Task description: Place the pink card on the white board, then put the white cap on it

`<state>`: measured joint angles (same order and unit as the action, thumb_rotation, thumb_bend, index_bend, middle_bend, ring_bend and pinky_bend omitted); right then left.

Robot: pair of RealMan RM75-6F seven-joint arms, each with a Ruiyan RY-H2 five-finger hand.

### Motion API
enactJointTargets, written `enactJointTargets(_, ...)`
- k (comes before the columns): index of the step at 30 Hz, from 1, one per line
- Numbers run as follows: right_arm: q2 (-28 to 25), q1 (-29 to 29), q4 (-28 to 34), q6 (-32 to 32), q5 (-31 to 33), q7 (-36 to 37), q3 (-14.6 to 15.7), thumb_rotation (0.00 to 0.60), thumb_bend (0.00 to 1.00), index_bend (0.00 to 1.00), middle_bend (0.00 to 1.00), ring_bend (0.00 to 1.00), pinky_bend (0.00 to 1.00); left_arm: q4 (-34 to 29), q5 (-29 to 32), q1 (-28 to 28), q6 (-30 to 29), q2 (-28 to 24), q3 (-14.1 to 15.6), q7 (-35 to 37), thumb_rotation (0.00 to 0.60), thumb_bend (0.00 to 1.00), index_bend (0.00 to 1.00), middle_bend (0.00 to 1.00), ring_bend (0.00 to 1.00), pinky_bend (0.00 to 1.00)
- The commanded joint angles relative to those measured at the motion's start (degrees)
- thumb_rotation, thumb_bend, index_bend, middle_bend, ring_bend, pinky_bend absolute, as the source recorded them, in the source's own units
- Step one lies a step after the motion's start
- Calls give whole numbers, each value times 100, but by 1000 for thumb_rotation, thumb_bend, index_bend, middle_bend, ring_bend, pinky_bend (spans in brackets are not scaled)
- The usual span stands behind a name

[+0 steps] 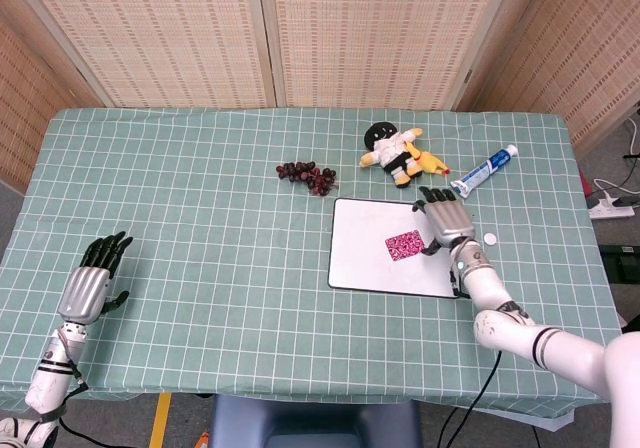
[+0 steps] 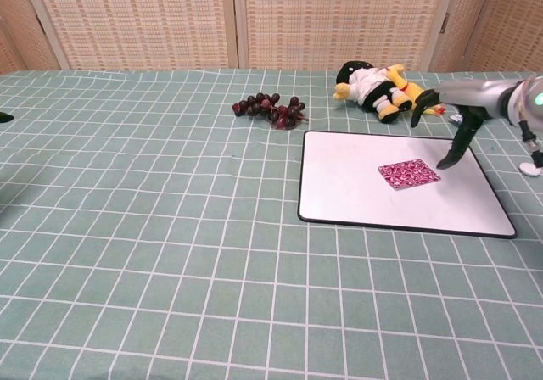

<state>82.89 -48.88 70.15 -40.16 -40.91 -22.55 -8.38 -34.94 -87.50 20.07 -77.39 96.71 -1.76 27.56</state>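
Observation:
The pink card lies flat on the white board, right of its middle. My right hand hovers just right of the card with fingers spread and holds nothing. The small white cap sits on the tablecloth right of the board, beside my right wrist. My left hand rests open near the front left table edge, far from everything.
A bunch of dark grapes lies behind the board's left corner. A plush doll and a toothpaste tube lie behind the board. Green checked cloth covers the table.

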Motion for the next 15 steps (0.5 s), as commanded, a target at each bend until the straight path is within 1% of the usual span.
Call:
enactJointTargets(1, -367, 123, 134, -133, 251, -179, 128, 600, 0, 333, 0, 0, 0, 1, 0, 1, 7, 2, 2, 5, 600, 191, 0, 0, 0, 0)
enactJointTargets(3, -525, 184, 57, -113, 474, -257, 213, 600, 23, 364, 0, 0, 0, 0, -2, 7, 28, 6, 8, 2, 600, 191, 0, 0, 0, 0)
enactJointTargets(7, -680, 250, -223, 86, 900, -385, 389, 600, 104, 381, 0, 0, 0, -1, -13, 15, 45, 19, 20, -28, 600, 192, 0, 0, 0, 0)
enactJointTargets(8, -678, 271, -333, 153, 976, -378, 422, 600, 116, 386, 0, 0, 0, -3, -17, 15, 43, 23, 24, -37, 600, 192, 0, 0, 0, 0)
enactJointTargets(12, -659, 291, -457, 236, 1021, -345, 444, 600, 140, 402, 0, 0, 0, -7, -18, 17, 43, 26, 24, -44, 600, 192, 0, 0, 0, 0)
enactJointTargets(15, -490, 363, -926, 458, 1128, -232, 497, 600, 181, 411, 0, 0, 0, -19, -5, 21, 82, 25, 22, -43, 600, 192, 0, 0, 0, 0)
